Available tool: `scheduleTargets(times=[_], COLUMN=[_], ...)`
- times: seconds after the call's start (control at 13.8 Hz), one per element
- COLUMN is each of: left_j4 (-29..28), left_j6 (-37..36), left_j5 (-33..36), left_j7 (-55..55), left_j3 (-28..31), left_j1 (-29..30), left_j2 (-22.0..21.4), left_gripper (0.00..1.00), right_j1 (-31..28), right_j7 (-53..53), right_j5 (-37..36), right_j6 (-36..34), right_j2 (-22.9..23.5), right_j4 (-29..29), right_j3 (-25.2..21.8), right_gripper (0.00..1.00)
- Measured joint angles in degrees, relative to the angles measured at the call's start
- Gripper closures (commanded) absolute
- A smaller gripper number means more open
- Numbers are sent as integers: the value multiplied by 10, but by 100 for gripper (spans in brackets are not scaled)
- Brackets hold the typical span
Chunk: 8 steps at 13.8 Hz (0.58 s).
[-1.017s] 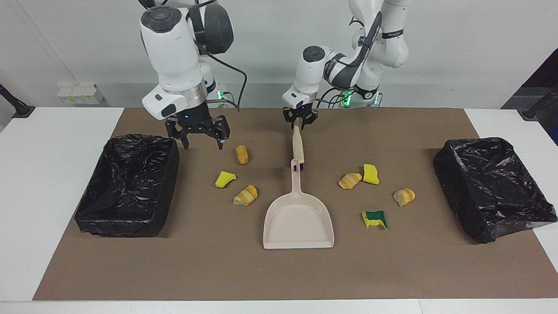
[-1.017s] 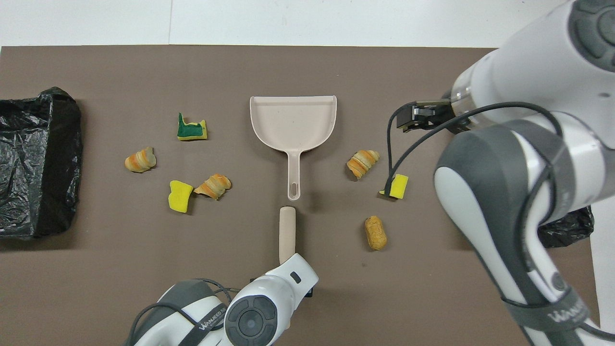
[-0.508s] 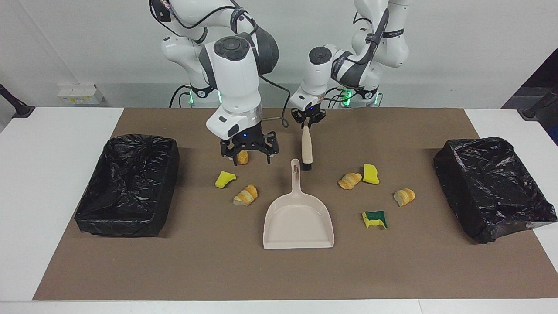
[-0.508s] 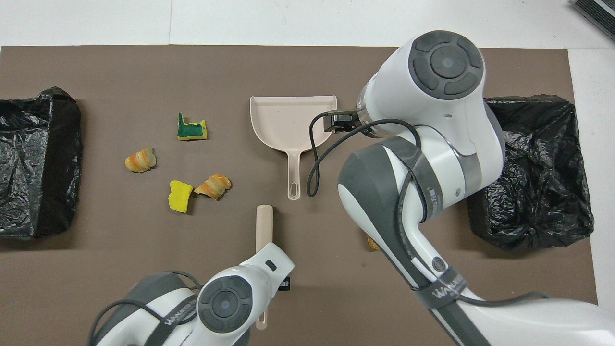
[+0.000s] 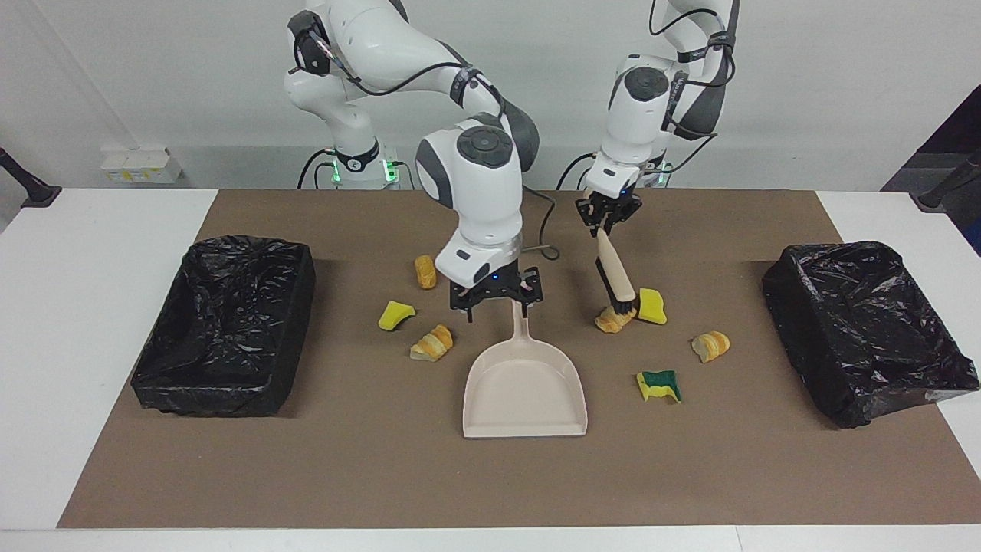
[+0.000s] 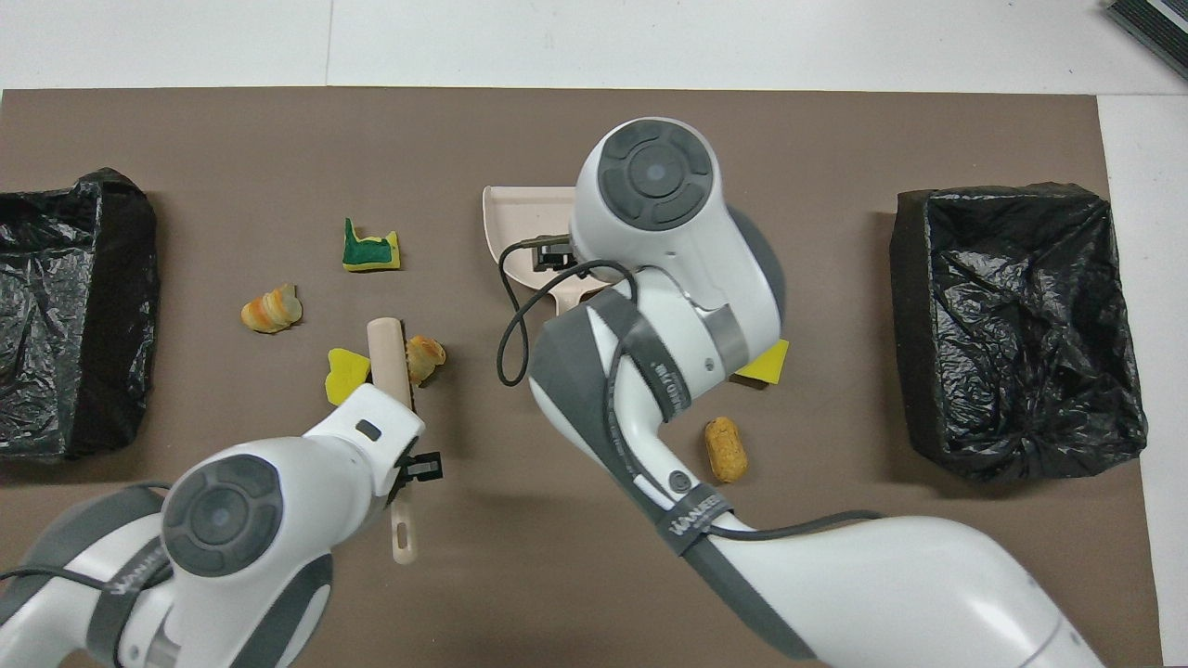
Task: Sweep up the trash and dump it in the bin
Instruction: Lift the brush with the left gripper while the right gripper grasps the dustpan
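The dustpan [image 5: 525,387] lies mid-table between two bins [image 5: 224,326] [image 5: 866,326] — scraps [image 5: 431,343] [image 5: 710,346] scattered on the mat beside it.

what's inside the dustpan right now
Nothing shows in the dustpan: in the facing view its tray is bare. Overhead, the right arm covers most of it. The right gripper is coming down toward its handle.

brown mat [image 5: 690,475] on white table [image 5: 92,322] | wall sockets [image 5: 142,165] nearer the robots, right arm's end
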Motion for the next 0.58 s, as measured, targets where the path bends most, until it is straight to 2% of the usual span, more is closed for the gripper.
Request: scheduleTargets(times=[0.22, 0.44, 0.58], left_j4=[21, 61, 80], left_j6=[1, 1, 6], left_j5=[0, 0, 0], left_j7=[121, 220, 252], left_j3=[2, 3, 3], left_j1=[103, 182, 207], left_j2=[18, 57, 86], left_gripper=[100, 100, 100], right_j1=[31, 31, 30], right_j7=[38, 36, 35], right_j5=[-7, -8, -8], right_j6=[65, 106, 130], right_j2=[17, -7, -30], right_j4=[-36, -118, -168], right_j3=[0, -1, -1], right_gripper=[0, 0, 0])
